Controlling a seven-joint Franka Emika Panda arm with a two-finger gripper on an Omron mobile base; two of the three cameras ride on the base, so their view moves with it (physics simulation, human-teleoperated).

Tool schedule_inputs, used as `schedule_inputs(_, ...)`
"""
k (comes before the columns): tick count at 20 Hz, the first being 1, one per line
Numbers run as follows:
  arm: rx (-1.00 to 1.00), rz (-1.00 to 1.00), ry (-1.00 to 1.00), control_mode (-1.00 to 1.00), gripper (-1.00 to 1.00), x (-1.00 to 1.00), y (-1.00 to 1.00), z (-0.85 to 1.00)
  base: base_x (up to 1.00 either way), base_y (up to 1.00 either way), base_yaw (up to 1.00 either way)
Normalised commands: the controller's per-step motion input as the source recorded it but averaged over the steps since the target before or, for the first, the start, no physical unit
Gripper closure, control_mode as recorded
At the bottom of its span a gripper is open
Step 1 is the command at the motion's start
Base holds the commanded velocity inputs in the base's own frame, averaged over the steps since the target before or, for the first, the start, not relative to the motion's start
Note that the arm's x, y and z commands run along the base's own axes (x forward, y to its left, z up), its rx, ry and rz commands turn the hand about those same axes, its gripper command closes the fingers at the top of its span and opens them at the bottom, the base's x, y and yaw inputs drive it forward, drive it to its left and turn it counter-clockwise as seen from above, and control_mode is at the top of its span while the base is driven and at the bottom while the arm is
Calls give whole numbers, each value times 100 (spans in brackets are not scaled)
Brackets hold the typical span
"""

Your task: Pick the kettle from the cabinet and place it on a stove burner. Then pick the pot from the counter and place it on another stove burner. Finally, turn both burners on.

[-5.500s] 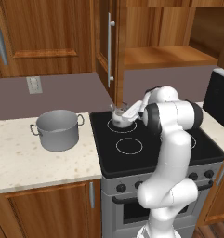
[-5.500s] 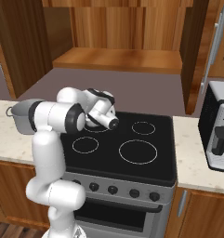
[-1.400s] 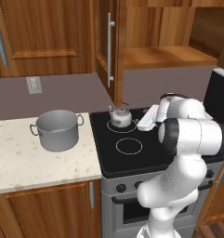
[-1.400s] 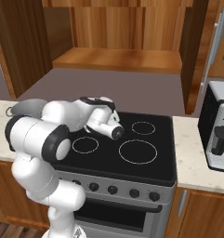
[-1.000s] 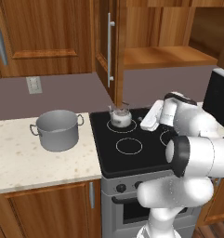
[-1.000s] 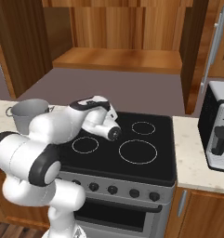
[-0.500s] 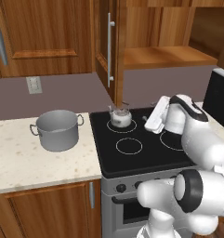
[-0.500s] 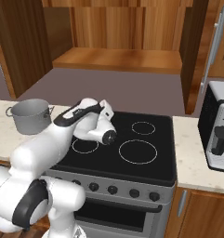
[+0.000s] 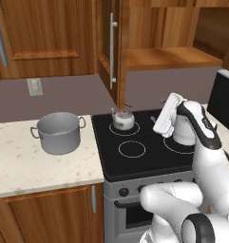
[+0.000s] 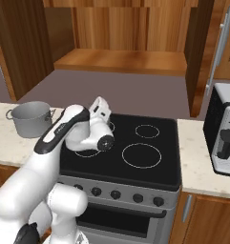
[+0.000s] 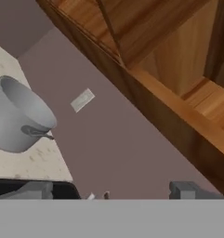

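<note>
Since the earlier frames my arm has swung round over the stove and my hand has drawn back from the kettle, which I left standing on the back-left burner. My fingers are spread wide apart and grip nothing.

In the left base view the kettle sits upright on the black stove top, at about 11 o'clock from the front-left burner ring, apart from my hand, which hangs over the stove at the kettle's 3 o'clock. The pot stands on the bench at the kettle's 9 o'clock, near the stove's left edge, without a lid. Above, the cabinet is open, its door swung out with the long silver bar handle facing me, and its wood shelf is at 12 o'clock from the stove.

In the hand view the pot lies at 9 o'clock on the speckled bench, with a wall socket on the grey wall beside it and the cabinet at 1 o'clock.

In the right base view a coffee machine stands on the bench at 3 o'clock of the stove.
</note>
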Motion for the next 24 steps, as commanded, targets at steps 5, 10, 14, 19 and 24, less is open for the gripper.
schedule_inputs(5, -15, 0, -7, -100, -100, -48, 0, 39, 0, 0, 0)
schedule_inputs(10, -15, 0, -4, -100, -100, -54, 0, 41, 0, 0, 0)
schedule_inputs(14, -16, -2, 0, -100, -100, -50, 7, 37, 0, 0, 0)
schedule_inputs(19, -17, -8, 0, -100, -100, -52, 17, 31, 0, 0, 0)
schedule_inputs(24, -18, -12, 0, -100, -100, -49, 20, 22, 0, 0, 0)
